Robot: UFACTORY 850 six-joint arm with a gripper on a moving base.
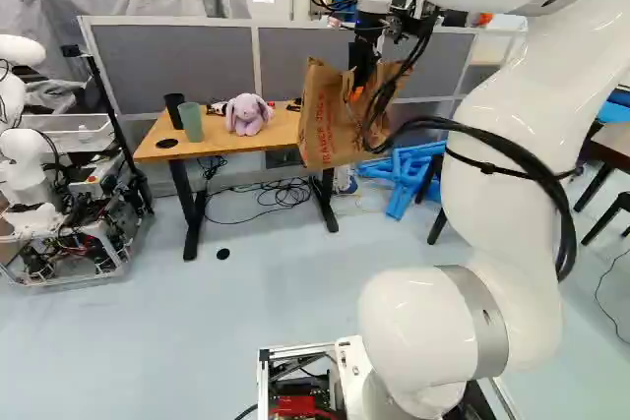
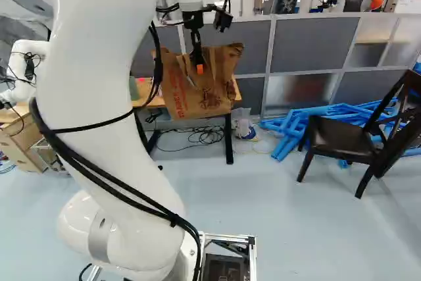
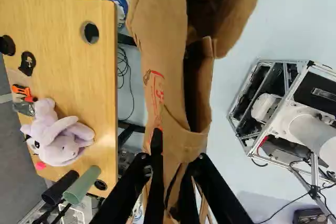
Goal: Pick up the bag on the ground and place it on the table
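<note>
Lift done by the look of it, transfer in hand. Gripper [image 2: 199,68] is pinching the paper bag [image 1: 320,130] near its top; bag hangs off the floor, out from the desk's [image 3: 63,72] near edge, toward the right corner. Next: move over, lower, release.

Boxy brown paper bag [image 2: 184,100], red print | rectangular wooden bench [image 3: 58,24], honey grain | long-eared lilac plush toy [image 1: 248,115] | cylindrical sage-green cup [image 1: 191,123] | cylindrical black cup [image 1: 174,109] | long blue tubes [image 1: 402,176] | smooth pale-blue floor [image 1: 177,341] | flat grey partition panels [image 1: 177,61]
</note>
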